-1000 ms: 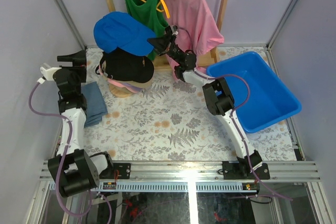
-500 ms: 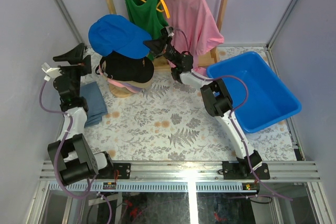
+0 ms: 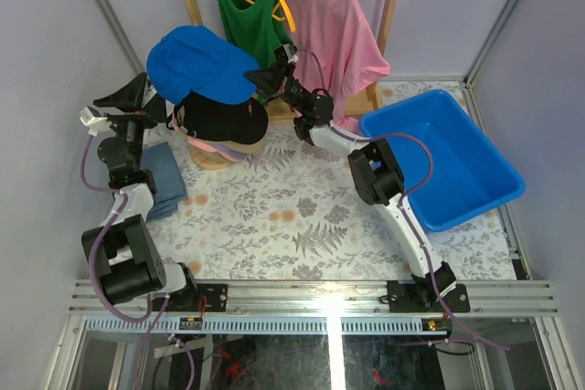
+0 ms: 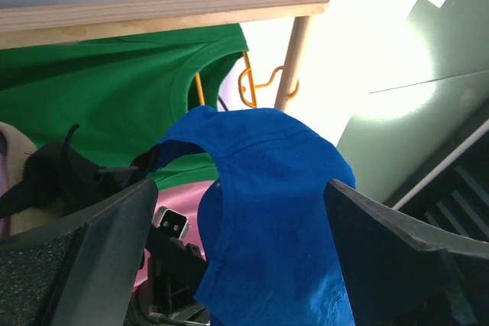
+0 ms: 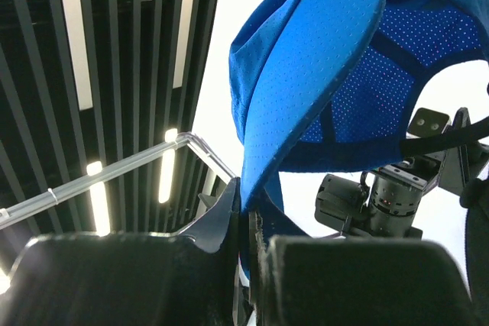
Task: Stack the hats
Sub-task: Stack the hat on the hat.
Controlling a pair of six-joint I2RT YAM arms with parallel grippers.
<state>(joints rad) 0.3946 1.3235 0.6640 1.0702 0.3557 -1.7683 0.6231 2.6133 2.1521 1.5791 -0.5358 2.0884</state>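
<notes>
Hats are mostly in one pile. The stack [image 3: 219, 125] stands near the far left corner of the table [image 3: 302, 216]. A black cap [image 3: 224, 114] is on top, and the rim of a pink cap [image 3: 208, 145] shows under it. How many more lie below I cannot tell, because the black one covers them.

The blue cap [image 3: 201, 63] is not yet on the pile. It hangs in the air over the same far left corner, just above the black cap and a little to its far side, apart from it. The right jaws are pressed together on its brim [image 5: 306, 74]: in the right wrist view the edge of the brim goes down into the thin slit between them.

The left jaws are spread wide and hold nothing. They point at the blue cap from the left edge of the table. In the left wrist view the crown [image 4: 267, 211] sits between the two fingers [image 4: 107, 250], but whether the cloth touches one of them I cannot tell.

I judge the task to be near its end. No other loose cap shows in the top view, so this one seems to be the last. What is left is to close the left jaws on the crown, to let the brim go, and then to lower it onto the black cap, crown over crown.
</notes>
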